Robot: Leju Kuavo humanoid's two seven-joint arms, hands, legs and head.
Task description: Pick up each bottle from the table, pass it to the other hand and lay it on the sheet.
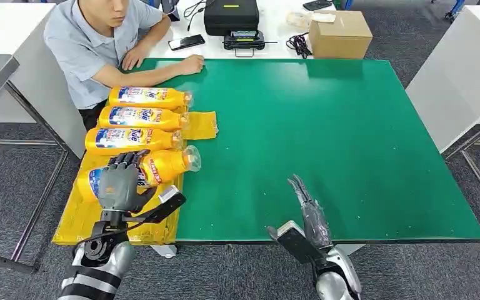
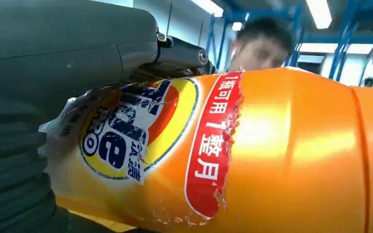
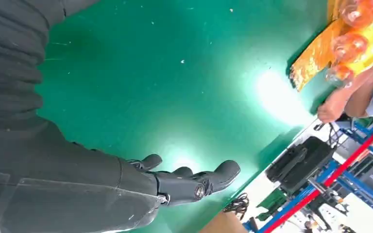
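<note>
The fingers [image 1: 127,161] of the left hand [image 1: 120,182] curl over the body of an orange Tide detergent bottle [image 1: 156,167], gripping it across its torn label. The left wrist view shows the same bottle [image 2: 272,145] close up, the grey thumb and dark fingers [image 2: 184,53] wrapped around its upper side and the label peeling at the edges. This bottle is held on its side, clear cap [image 1: 192,158] pointing toward the green mat [image 1: 350,137], at the near end of a row; it is lifted off the yellow sheet [image 1: 78,219].

Beyond it three more Tide bottles lie on the sheet, side by side and parallel: the nearest [image 1: 134,139], the middle one [image 1: 142,117] and the farthest [image 1: 150,97], all with caps toward the mat.

The right hand [image 1: 306,203] hovers over the near part of the green table surface, its fingers [image 3: 209,179] extended, slightly apart and holding nothing (the wrist view shows them loosely fanned above bare mat).

A person in a grey shirt [image 1: 97,44] sits at the far left corner of the table, one hand [image 1: 190,64] resting on the mat's edge. Behind, a cardboard box [image 1: 340,34], a black case [image 1: 231,15] and a phone [image 1: 186,42] sit on a white table.
</note>
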